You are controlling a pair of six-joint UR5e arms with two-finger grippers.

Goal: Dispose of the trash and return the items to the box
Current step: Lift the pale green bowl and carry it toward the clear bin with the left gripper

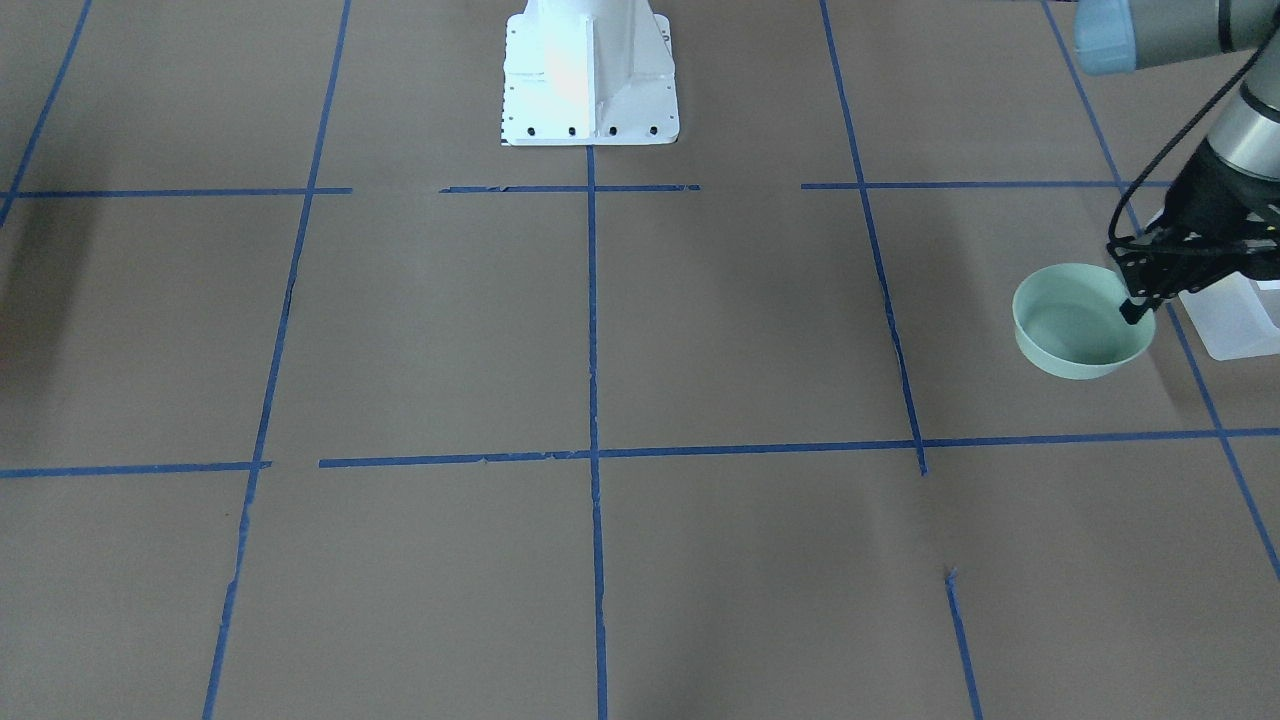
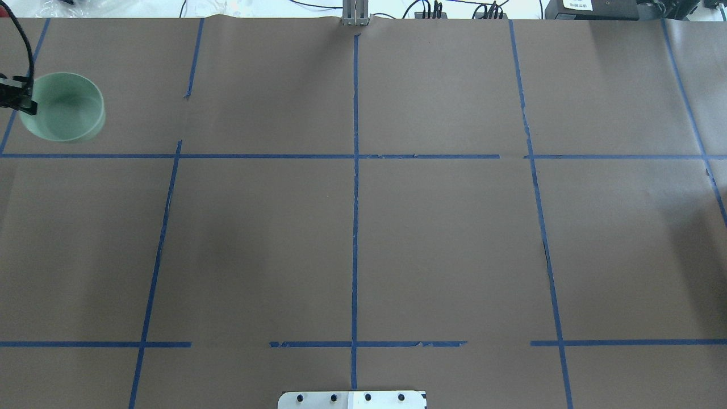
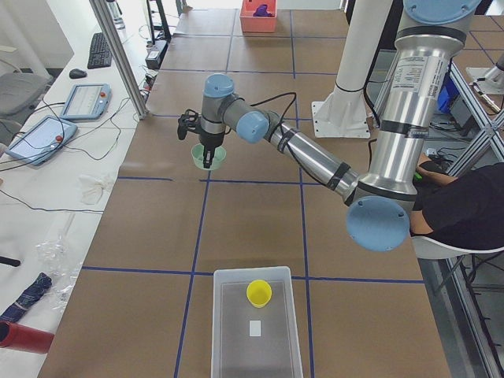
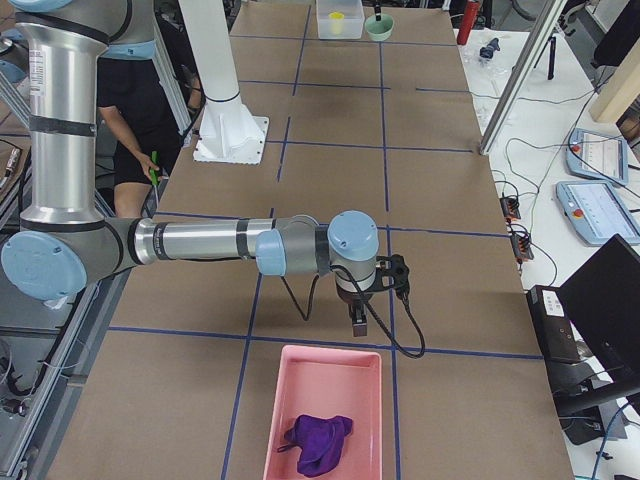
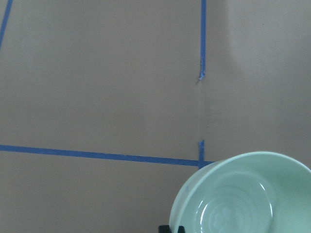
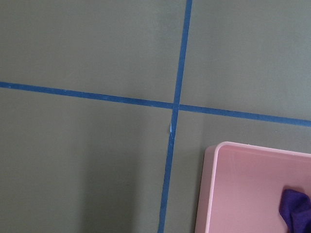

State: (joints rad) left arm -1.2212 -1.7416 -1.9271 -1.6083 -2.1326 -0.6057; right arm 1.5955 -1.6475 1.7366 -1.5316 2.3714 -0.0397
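Note:
The pale mint-green bowl (image 1: 1075, 325) is at the table's left end. My left gripper (image 1: 1136, 310) is shut on its rim, one finger inside and one outside; it shows the same in the overhead view (image 2: 25, 105). The bowl (image 5: 243, 194) fills the lower right of the left wrist view. It is held up off the table. The frosted-white box (image 3: 217, 315) stands nearer the table's end, with the yellow cup (image 3: 259, 292) upright inside it. My right gripper (image 4: 358, 322) hangs over the table near a pink tray; I cannot tell if it is open or shut.
The pink tray (image 4: 300, 380) holds a purple cloth (image 4: 318, 440) at the table's right end; it also shows in the right wrist view (image 6: 214, 194). The white robot base (image 1: 590, 80) stands at the table's back middle. Blue tape lines cross the brown table.

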